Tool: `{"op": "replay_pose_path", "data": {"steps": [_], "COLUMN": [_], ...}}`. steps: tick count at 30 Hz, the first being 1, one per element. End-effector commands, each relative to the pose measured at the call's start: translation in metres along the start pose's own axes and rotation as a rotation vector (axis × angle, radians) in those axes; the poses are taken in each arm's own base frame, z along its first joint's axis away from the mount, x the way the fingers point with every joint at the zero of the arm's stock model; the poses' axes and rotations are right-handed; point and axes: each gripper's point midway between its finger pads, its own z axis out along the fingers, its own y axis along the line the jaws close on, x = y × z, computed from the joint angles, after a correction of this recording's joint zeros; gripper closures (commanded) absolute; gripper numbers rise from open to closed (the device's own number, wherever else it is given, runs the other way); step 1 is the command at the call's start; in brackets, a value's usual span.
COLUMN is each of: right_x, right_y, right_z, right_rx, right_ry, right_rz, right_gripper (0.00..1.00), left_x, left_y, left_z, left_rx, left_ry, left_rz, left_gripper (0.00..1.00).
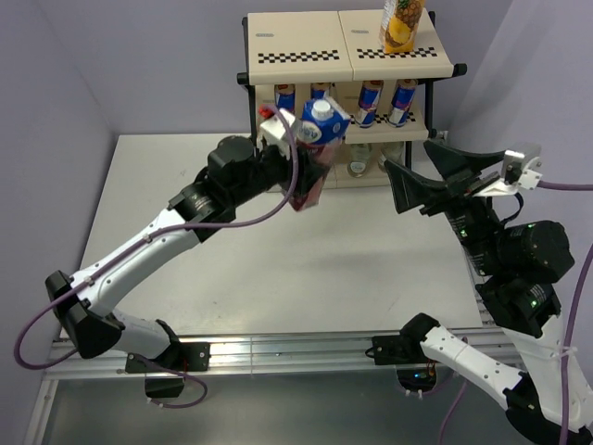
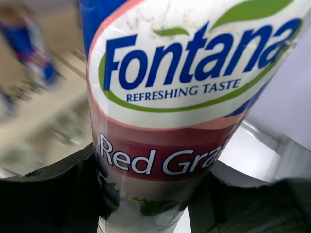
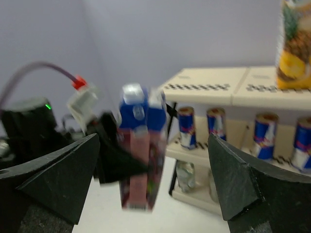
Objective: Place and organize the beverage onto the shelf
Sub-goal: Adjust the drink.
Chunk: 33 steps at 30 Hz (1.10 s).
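Observation:
My left gripper [image 1: 298, 165] is shut on the purple juice carton [image 1: 315, 139], holding it above the table, in front of the shelf's [image 1: 306, 42] left half. The left wrist view is filled by this carton [image 2: 184, 97], with a black finger [image 2: 58, 194] pressed on each side. Off to the right of the shelf my right gripper [image 1: 437, 173] stands wide open and empty, and the same carton [image 3: 141, 155] shows beyond its jaws. The yellow carton [image 1: 401, 25] stands on the top tier. Several blue-and-silver cans [image 1: 370, 102] line the middle tier. Clear bottles [image 1: 357, 159] stand on the lowest tier.
The shelf stands against the back wall, its black frame post [image 1: 248, 93] close behind the held carton. White tabletop [image 1: 278, 269] stretches in front of the shelf. A purple cable [image 1: 278, 199] loops over the left arm.

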Motion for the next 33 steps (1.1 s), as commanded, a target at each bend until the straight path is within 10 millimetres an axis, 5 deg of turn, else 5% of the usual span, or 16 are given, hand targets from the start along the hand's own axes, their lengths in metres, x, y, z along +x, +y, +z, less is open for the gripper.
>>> {"op": "replay_pose_path", "data": {"steps": [1, 3, 5, 6, 8, 9, 10, 11, 12, 14, 17, 27, 33], "right_x": [0.031, 0.042, 0.053, 0.056, 0.067, 0.070, 0.072, 0.079, 0.080, 0.088, 0.097, 0.105, 0.109], "right_y": [-0.032, -0.038, -0.040, -0.041, -0.042, -0.042, -0.043, -0.045, -0.045, -0.046, -0.045, -0.041, -0.037], "right_z": [-0.006, -0.009, -0.011, -0.013, -0.016, -0.019, -0.021, -0.023, -0.026, -0.031, -0.036, -0.042, -0.042], "right_rx": [0.176, 0.205, 0.215, 0.219, 0.223, 0.222, 0.230, 0.235, 0.235, 0.238, 0.234, 0.211, 0.191], "right_ry": [0.077, 0.099, 0.125, 0.133, 0.155, 0.163, 0.166, 0.181, 0.184, 0.201, 0.225, 0.245, 0.253], "right_rz": [0.012, 0.017, 0.030, 0.031, 0.043, 0.042, 0.047, 0.048, 0.051, 0.057, 0.065, 0.087, 0.099], "right_gripper": [0.01, 0.01, 0.01, 0.01, 0.01, 0.01, 0.01, 0.01, 0.01, 0.01, 0.01, 0.02, 0.02], "left_x": [-0.216, -0.247, -0.251, -0.272, -0.276, -0.304, -0.296, -0.304, -0.327, -0.334, -0.354, -0.379, -0.375], "left_y": [0.010, 0.020, 0.035, 0.038, 0.051, 0.051, 0.062, 0.064, 0.063, 0.067, 0.061, 0.051, 0.097], "left_z": [-0.050, -0.057, -0.038, -0.048, -0.030, -0.047, -0.026, -0.026, -0.045, -0.043, -0.067, -0.110, -0.097], "left_rx": [-0.192, -0.282, -0.359, -0.402, -0.458, -0.470, -0.493, -0.496, -0.498, -0.497, -0.450, -0.415, -0.505], "left_ry": [-0.652, -0.712, -0.703, -0.760, -0.775, -0.847, -0.820, -0.842, -0.916, -0.969, -1.081, -1.192, -1.200], "left_rz": [0.099, 0.121, 0.167, 0.158, 0.168, 0.162, 0.163, 0.162, 0.157, 0.145, 0.122, 0.123, 0.112], "left_gripper": [1.00, 1.00, 1.00, 1.00, 1.00, 1.00, 1.00, 1.00, 1.00, 1.00, 1.00, 1.00, 0.99]}}
